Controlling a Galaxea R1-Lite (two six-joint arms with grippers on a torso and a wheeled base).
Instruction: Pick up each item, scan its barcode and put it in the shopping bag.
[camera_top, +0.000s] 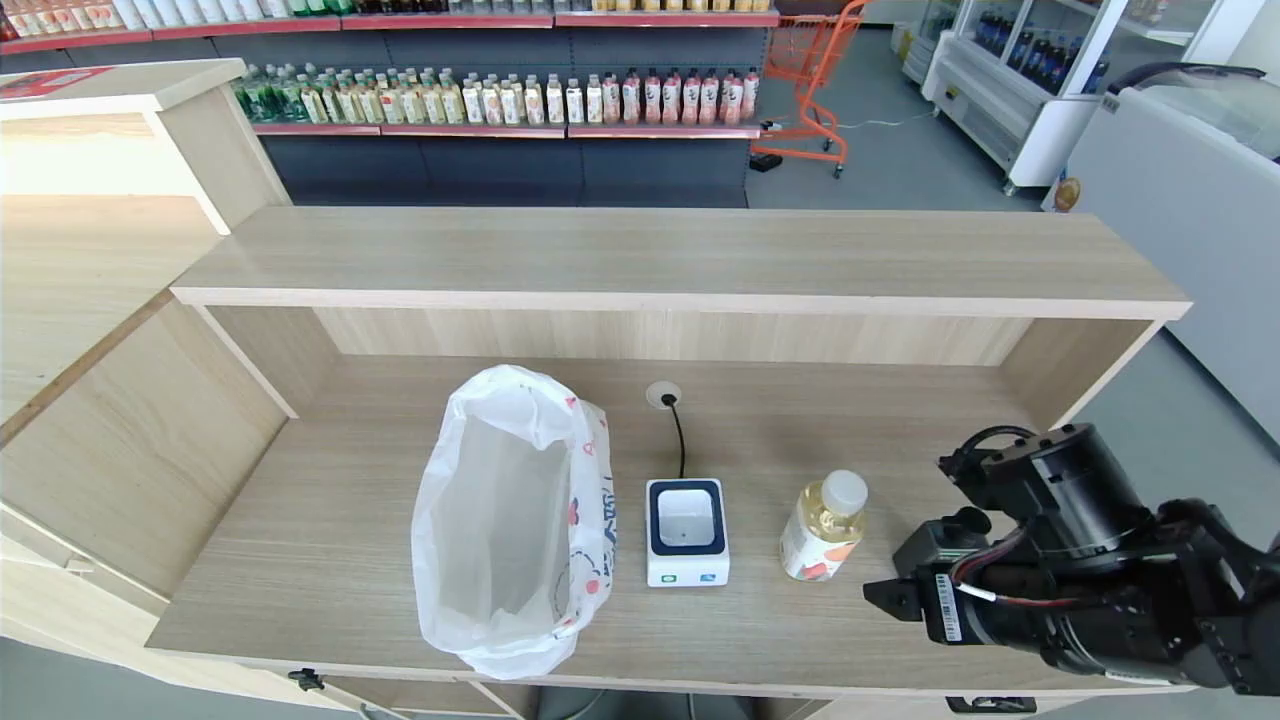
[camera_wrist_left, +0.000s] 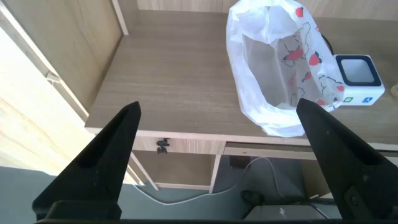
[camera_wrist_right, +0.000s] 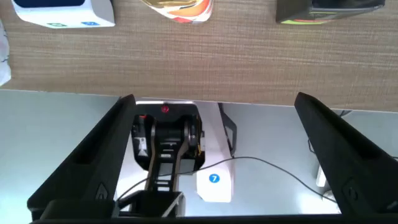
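A white plastic shopping bag (camera_top: 510, 530) stands open on the wooden counter (camera_top: 330, 540), left of centre. Just right of it lies a small white and blue barcode scanner (camera_top: 686, 530) with a black cable. A bottle (camera_top: 822, 525) of yellowish liquid with a white cap stands right of the scanner. My right arm (camera_top: 1050, 570) hangs at the counter's front right, beside the bottle. Its gripper (camera_wrist_right: 214, 99) is open and holds nothing, off the front edge below the bottle (camera_wrist_right: 177, 7) and the scanner (camera_wrist_right: 62, 12). My left gripper (camera_wrist_left: 219, 107) is open and holds nothing, in front of the counter near the bag (camera_wrist_left: 280, 68).
A dark object with a green edge (camera_wrist_right: 329, 9) sits on the counter right of the bottle. A raised shelf (camera_top: 680, 255) and side walls enclose the counter on three sides. Bare counter lies left of the bag. Store shelves and an orange cart stand beyond.
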